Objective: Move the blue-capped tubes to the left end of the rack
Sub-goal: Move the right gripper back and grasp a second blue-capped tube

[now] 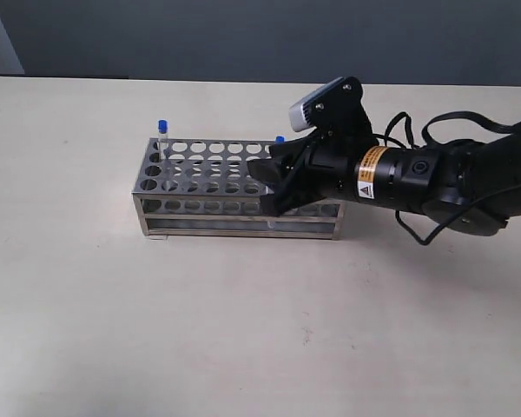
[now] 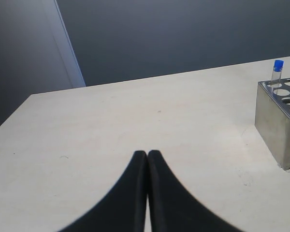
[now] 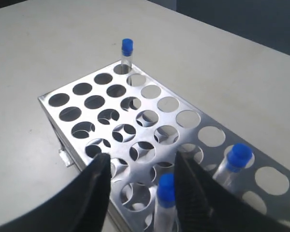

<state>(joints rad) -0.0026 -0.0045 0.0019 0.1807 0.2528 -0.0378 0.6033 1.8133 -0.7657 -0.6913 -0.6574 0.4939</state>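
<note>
The steel rack (image 1: 210,187) lies lengthwise on the table. One blue-capped tube (image 1: 162,139) stands in the far corner hole at its left end, also seen as the far tube (image 3: 127,52) and the corner tube (image 2: 277,73). My right gripper (image 3: 142,164) hangs open over the rack's (image 3: 150,123) right half. A second tube (image 3: 166,195) stands between its fingers, close beside one finger (image 3: 198,191) and apart from the other. A third tube (image 3: 235,162) stands just outside that finger; its cap (image 1: 280,139) shows behind the gripper (image 1: 273,178). My left gripper (image 2: 147,154) is shut and empty, off the rack's (image 2: 273,121) left end.
The pale table (image 1: 156,330) runs wide around the rack. A dark wall (image 1: 243,35) stands behind its far edge. The right arm's black body and cables (image 1: 434,182) stretch over the table to the right of the rack.
</note>
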